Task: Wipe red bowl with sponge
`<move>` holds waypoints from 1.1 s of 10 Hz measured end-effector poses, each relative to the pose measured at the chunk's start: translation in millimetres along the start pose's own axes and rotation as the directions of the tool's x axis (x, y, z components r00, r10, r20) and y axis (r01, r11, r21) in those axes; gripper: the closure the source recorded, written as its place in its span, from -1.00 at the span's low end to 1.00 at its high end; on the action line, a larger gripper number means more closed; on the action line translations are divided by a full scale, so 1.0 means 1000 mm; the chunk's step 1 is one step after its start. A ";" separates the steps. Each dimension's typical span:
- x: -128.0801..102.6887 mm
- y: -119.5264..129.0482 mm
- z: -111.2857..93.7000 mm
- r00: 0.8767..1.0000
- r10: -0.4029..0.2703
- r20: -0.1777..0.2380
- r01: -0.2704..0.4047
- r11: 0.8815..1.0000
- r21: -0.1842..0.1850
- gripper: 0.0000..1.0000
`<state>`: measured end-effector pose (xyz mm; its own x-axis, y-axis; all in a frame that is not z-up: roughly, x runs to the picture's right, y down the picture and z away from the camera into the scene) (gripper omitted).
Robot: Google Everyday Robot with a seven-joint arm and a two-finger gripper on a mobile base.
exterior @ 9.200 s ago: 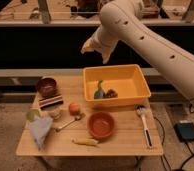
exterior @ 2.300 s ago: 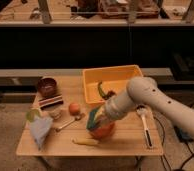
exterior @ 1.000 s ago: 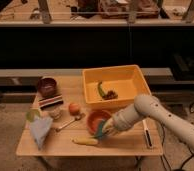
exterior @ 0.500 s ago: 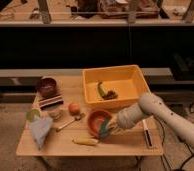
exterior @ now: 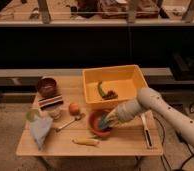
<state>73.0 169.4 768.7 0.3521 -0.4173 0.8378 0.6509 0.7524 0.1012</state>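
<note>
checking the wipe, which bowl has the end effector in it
The red bowl, front centre: end effector holds the sponge inside it, unlike the maroon bowl.

Warm colours on a tan wooden table (exterior: 65, 146) — one yellow bin (exterior: 122, 81) at the back.
Just in front of the bin, the orange-red bowl (exterior: 95, 126) showed a glossy inside; the pale grey-white gripper (exterior: 109, 120) sat in it, clamped on the teal-blue sponge (exterior: 104, 119). Inside the bin lay a green curved item (exterior: 100, 89). Left of the bin were a dark maroon bowl (exterior: 47, 86), a red-white-and-dark striped block (exterior: 51, 102) and an orange fruit (exterior: 74, 108) — front-left, a pale blue cloth (exterior: 40, 132).
</note>
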 end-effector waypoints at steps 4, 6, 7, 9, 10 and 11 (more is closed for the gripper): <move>-0.010 -0.032 0.031 0.998 -0.051 0.030 0.050 0.999 0.001 1.00; -0.019 -0.042 0.037 0.995 -0.088 0.043 0.087 0.996 0.012 1.00; -0.025 -0.043 0.034 0.993 -0.109 0.047 0.108 0.994 0.018 1.00; -0.039 -0.030 0.025 0.991 -0.121 0.056 0.120 0.993 0.014 1.00; -0.045 -0.022 0.020 0.991 -0.120 0.059 0.120 0.993 0.009 1.00; -0.052 -0.007 0.014 0.992 -0.111 0.063 0.112 0.994 -0.003 1.00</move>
<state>41.1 192.5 731.9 0.2345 -0.4656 0.8533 0.6879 0.6997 0.1928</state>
